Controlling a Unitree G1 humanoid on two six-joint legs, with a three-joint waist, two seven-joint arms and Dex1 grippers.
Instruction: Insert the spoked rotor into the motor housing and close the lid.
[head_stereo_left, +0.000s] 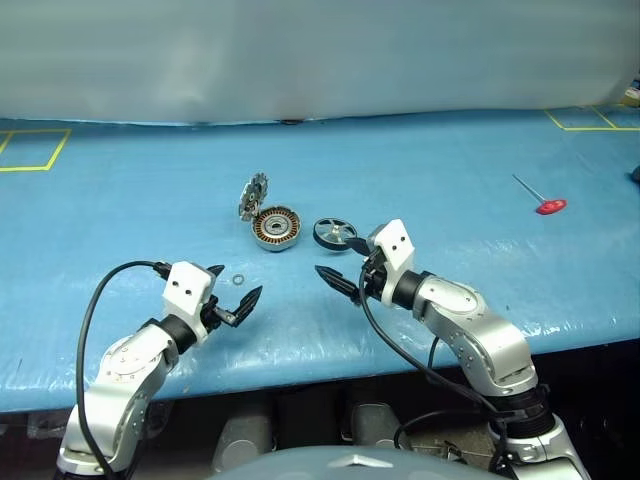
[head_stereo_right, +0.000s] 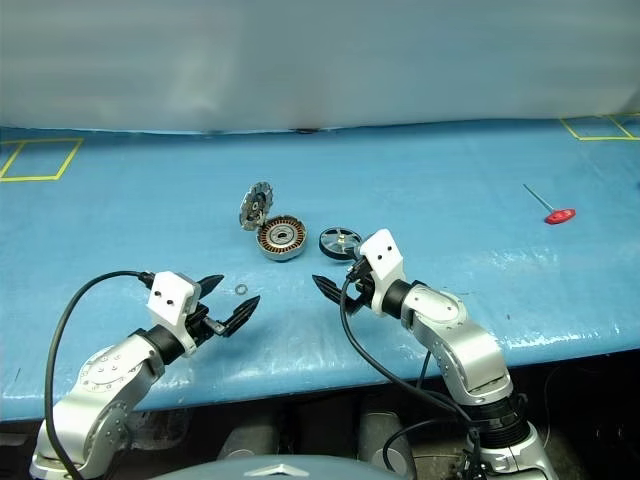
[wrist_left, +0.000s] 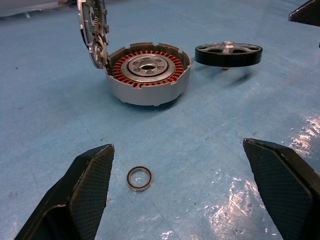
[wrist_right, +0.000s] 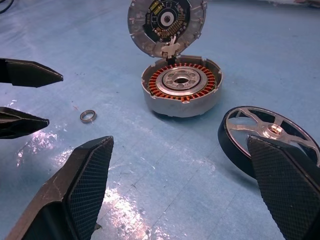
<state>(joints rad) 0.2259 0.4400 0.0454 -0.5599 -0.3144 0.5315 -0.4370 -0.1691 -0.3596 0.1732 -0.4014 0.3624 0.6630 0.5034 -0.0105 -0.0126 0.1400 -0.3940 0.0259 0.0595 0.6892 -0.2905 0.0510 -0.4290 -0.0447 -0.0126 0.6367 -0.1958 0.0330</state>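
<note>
The motor housing (head_stereo_left: 277, 227), a grey cup with copper windings, sits mid-table with nothing in it. Its lid (head_stereo_left: 253, 193) stands upright at the housing's far-left rim, its ribbed inside showing (wrist_right: 166, 21). The spoked rotor (head_stereo_left: 335, 234) rests slightly tilted on the blue mat just right of the housing. My right gripper (head_stereo_left: 345, 262) is open with nothing in it, just in front of the rotor, one finger (wrist_right: 285, 185) close by its rim. My left gripper (head_stereo_left: 232, 287) is open and holds nothing, nearer the table's front edge, with a small metal ring (wrist_left: 139, 178) lying between its fingers.
A red-handled tool (head_stereo_left: 549, 206) lies far right on the blue table cover. Yellow tape squares (head_stereo_left: 30, 150) mark the far corners. A pale sheet hangs behind the table, and the table's front edge (head_stereo_left: 330, 375) runs just below both arms.
</note>
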